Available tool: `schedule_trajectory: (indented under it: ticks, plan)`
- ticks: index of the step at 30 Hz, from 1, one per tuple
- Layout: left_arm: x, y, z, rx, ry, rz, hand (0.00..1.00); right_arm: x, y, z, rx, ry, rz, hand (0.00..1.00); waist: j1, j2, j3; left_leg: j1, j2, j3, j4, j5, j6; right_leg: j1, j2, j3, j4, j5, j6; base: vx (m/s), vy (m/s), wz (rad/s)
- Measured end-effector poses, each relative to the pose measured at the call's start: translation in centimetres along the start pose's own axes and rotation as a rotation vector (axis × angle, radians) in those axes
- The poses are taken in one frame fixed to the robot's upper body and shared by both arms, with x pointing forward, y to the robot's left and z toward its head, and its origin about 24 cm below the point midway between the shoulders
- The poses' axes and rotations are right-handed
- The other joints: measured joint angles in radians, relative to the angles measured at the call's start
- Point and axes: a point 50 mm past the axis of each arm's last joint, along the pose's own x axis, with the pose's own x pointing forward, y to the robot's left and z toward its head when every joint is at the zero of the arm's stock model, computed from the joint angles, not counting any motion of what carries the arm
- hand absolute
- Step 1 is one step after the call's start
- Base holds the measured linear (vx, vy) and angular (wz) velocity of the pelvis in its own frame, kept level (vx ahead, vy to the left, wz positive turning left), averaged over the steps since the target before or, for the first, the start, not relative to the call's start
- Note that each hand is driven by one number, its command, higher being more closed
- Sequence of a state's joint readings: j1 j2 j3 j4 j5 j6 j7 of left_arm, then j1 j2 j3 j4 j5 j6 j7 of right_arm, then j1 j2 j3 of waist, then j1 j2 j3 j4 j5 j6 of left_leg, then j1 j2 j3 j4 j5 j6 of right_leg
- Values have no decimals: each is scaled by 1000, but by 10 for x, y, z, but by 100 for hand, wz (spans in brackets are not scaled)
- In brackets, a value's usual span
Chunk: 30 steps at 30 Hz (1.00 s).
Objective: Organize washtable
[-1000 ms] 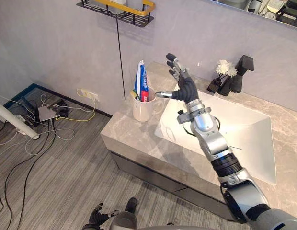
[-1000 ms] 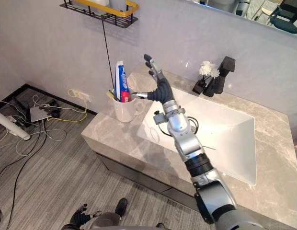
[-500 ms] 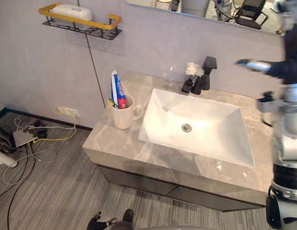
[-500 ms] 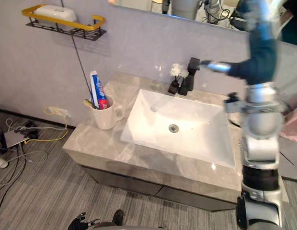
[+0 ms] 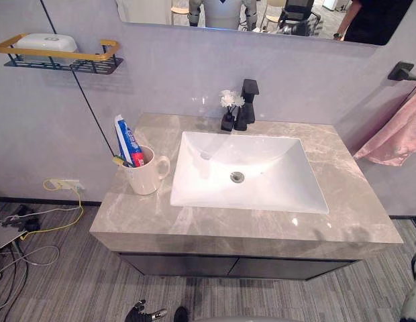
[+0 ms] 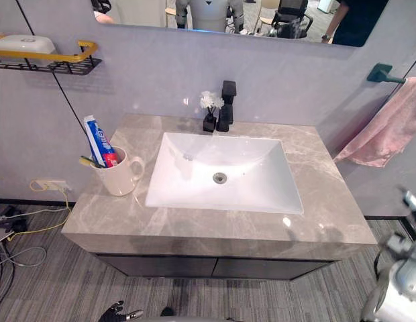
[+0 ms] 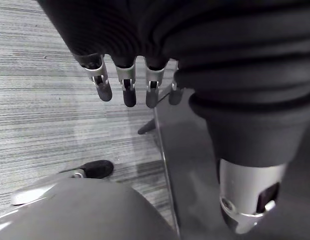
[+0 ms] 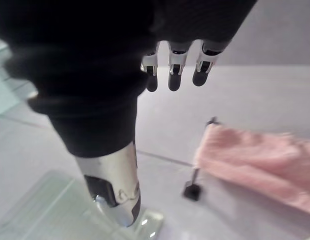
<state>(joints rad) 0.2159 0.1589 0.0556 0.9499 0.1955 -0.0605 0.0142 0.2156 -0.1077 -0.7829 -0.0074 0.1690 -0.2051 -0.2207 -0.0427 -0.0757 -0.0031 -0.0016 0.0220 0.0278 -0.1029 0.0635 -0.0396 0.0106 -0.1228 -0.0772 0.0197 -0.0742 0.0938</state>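
The right robot hand (image 8: pixel 174 75) has left the cup (image 5: pixel 146 181) and hangs low on the right, fingers loose, holding nothing. The left robot hand (image 7: pixel 129 92) hangs open over the floor (image 7: pixel 45 105). The toothpaste tube (image 5: pixel 128 139) stands in the cup on the left of the worktop (image 5: pixel 215 227), cap down, top leaning a little left. The job looks about done.

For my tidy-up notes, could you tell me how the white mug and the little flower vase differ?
The mug is white with a handle; the vase is black and smaller. The mug holds a toothpaste tube; the vase holds white flowers. The mug stands left of the basin, the vase behind it by the faucet. Both stand upright on the counter.
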Motion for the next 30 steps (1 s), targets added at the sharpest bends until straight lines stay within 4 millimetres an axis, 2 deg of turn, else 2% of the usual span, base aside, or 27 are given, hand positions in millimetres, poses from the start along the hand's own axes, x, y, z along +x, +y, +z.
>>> schedule_trajectory:
  ticks: [2, 3, 5, 6, 8, 13, 15, 18, 21, 25, 30]
  plan:
    - [0, -1, 1, -37, 2, 11, 0, -24, -6, -30, 18, 151, -48, 0, 1, 4, -3, 16, 1, 21, 2, -4, 4, 0, -2, 13, 14, 1, 6, 58, 11, -24]
    - [0, -1, 1, -42, 1, 14, 0, -31, -7, -38, 18, 193, -54, 0, 3, 5, -4, 21, 2, 29, 5, -6, 5, 2, -1, 18, 15, 0, 7, 59, 4, -31]
    - [0, -1, 2, -64, -3, 16, 0, -60, 2, -70, 36, 369, -21, 0, 2, 10, -4, 41, 8, 51, 5, -15, 4, 14, -1, 24, 14, 1, 7, 45, -2, -27]
    - [0, -2, 3, -69, -4, 16, 0, -67, 5, -77, 44, 412, -7, 0, 2, 12, -3, 47, 9, 57, 5, -18, 4, 18, -2, 24, 13, 1, 7, 23, -3, -22]
    - [0, -4, 4, -74, -8, 11, 0, -94, 17, -103, 25, 576, 85, 0, 3, 18, -5, 59, 14, 72, 3, -26, 1, 22, -3, 23, 14, -1, 9, 10, -5, -18]
    - [3, -12, 14, -84, -34, -11, 0, -131, 20, -138, -48, 797, 225, 0, 12, 35, 1, 63, 12, 74, 0, -33, -3, 26, -2, 18, 12, -4, 9, 4, -3, 0]
    - [4, -13, 15, -74, -34, -19, 0, -156, 14, -157, -100, 940, 271, 0, 17, 35, 4, 68, 11, 60, 0, -34, -3, 41, -1, 4, 7, -6, 11, 33, -11, 14]
    - [5, -13, 16, -68, -28, -27, 0, -181, 6, -172, -148, 1076, 307, 0, 26, 37, 9, 69, 10, 49, 0, -33, -2, 54, -2, -6, -5, -6, 11, 29, -12, 11]
    - [6, -13, 17, -61, -24, -29, 0, -194, 3, -180, -184, 1157, 338, 0, 26, 36, 13, 69, 4, 37, 0, -34, -2, 61, -2, -16, -12, -6, 12, 21, -4, 9]
    - [8, -13, 19, -37, -25, -35, 0, -201, 4, -184, -198, 1204, 373, 0, 28, 32, 17, 68, -3, 12, 0, -33, -2, 77, -5, -38, -22, -7, 13, 8, -4, 17]
    - [9, -12, 23, -29, -34, -36, 0, -199, 18, -186, -219, 1204, 443, 0, 28, 30, 42, 75, -9, -6, 1, -34, -1, 95, -11, -57, -21, -14, 23, 3, -8, 11]
